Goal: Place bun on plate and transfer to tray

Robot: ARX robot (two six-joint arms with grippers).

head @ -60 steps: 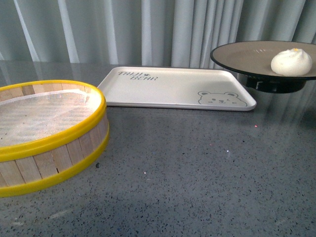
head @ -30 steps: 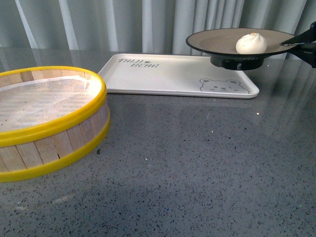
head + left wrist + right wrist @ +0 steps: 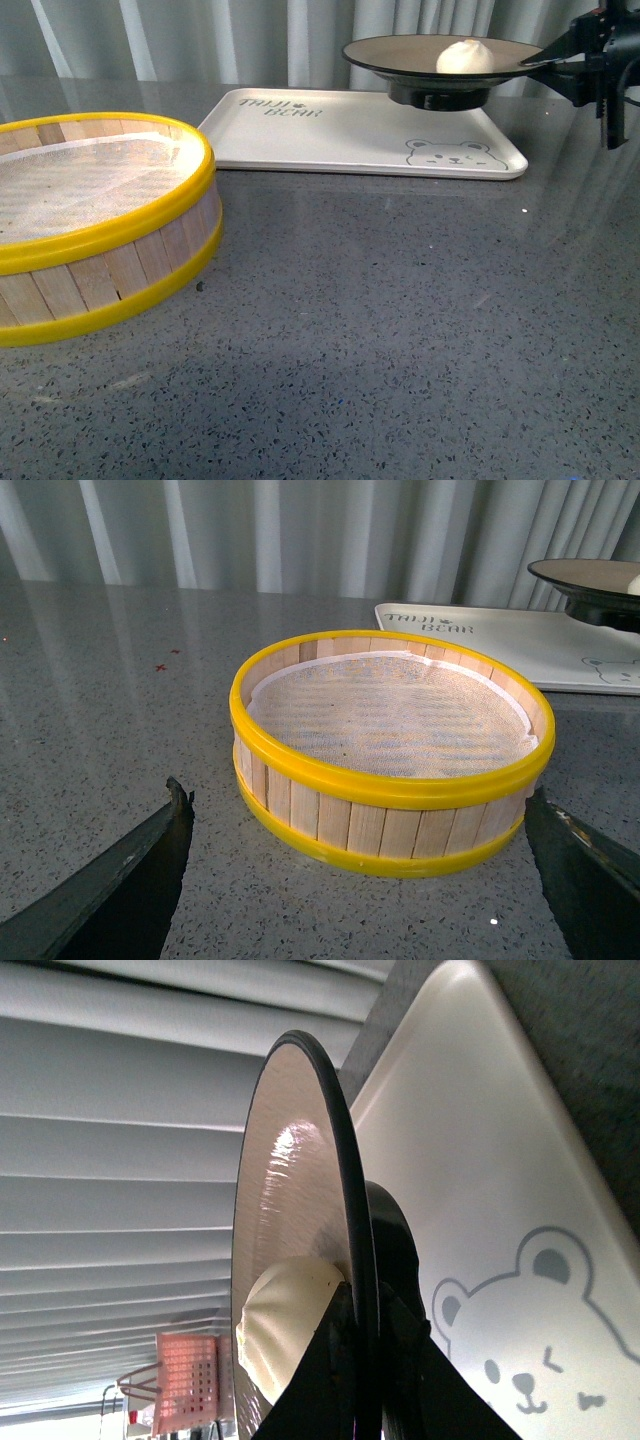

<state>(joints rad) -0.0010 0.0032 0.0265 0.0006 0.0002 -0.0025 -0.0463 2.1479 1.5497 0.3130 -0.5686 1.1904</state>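
Moving leftward since a second ago, the plate (image 3: 400, 50) with the bun (image 3: 465, 56) is now hovering over the tray (image 3: 330, 140). The right tool (image 3: 535, 63) is pinching its rim, so lowering seems next. The left tool (image 3: 357, 795) is hanging wide apart, empty.

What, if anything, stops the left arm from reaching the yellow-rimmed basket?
Probably nothing, so yes. In the left wrist view the left claw is open, the basket sits straight ahead of it, and only table surface lies between them.
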